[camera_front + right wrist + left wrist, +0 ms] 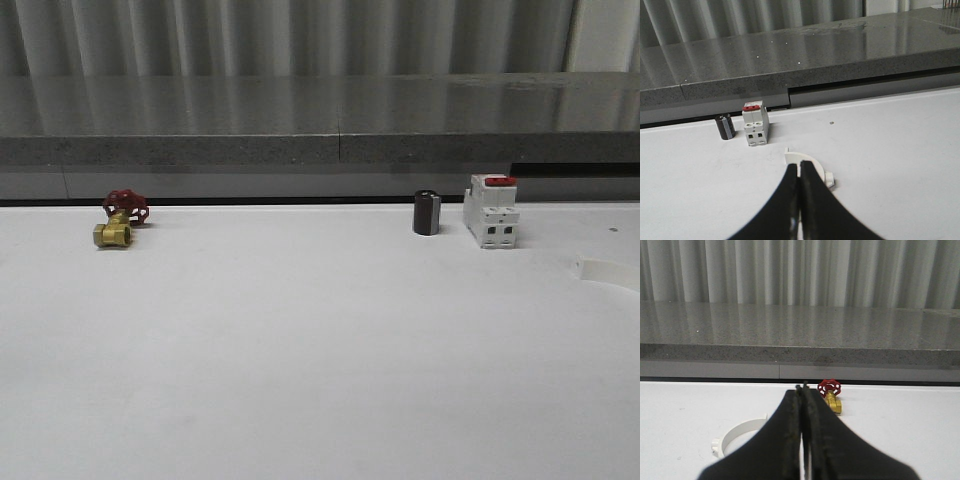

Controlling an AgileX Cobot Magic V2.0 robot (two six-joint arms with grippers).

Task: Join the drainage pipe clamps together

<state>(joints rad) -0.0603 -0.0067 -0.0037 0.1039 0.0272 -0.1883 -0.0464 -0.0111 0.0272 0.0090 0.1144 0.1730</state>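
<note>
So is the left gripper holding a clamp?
No, the left gripper is shut and empty, with the clamp lying on the table beside it.

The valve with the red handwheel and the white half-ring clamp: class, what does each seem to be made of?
The valve: body looks like brass, yellow and metallic; handwheel red, probably painted metal or plastic. The clamp: likely moulded plastic, plain matte white, a thin band with small tabs.

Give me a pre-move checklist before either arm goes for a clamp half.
1. Left gripper empty: ok, fingers together with nothing between.
2. Right gripper empty: ok, also closed.
3. Jaws open for grasping: not ok, both shut.
4. Left clamp half located: ok, lying flat on the table.
5. Right clamp half located: ok, partly hidden behind the fingers.
6. Breaker block clear of the right half: ok, apart.
</note>
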